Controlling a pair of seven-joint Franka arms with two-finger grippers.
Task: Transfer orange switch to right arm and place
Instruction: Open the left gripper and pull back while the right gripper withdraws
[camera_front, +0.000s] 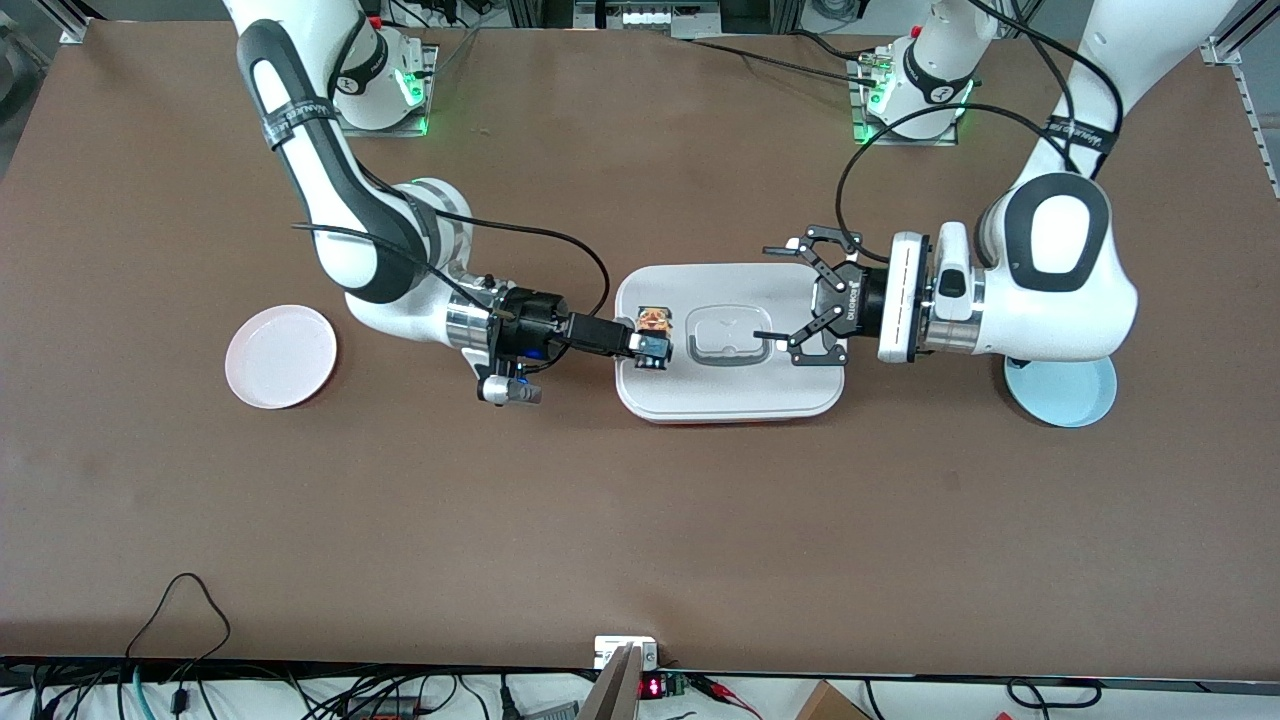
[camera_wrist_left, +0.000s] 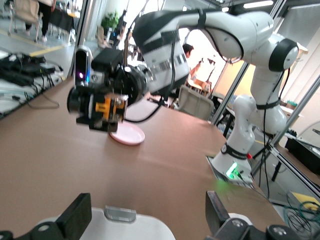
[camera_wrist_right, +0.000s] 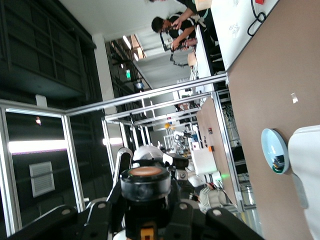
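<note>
I am seeing the pink plate (camera_front: 281, 357) lying toward the right arm's end of the table, well apart from the white container (camera_front: 730, 400) at the middle. The right gripper (camera_front: 655, 346) is hanging over the container's edge on the right arm's side, and its jaws are pinching the orange switch (camera_front: 654, 321). In the left wrist view I am seeing the same switch (camera_wrist_left: 106, 107) clamped in that gripper (camera_wrist_left: 102, 112), with the pink plate (camera_wrist_left: 127, 135) on the table below it. The left gripper (camera_front: 775, 296) is hovering over the container's edge on the left arm's side, its jaws spread and holding nothing. The blue plate (camera_front: 1062, 392) is lying under the left arm, near the container.
</note>
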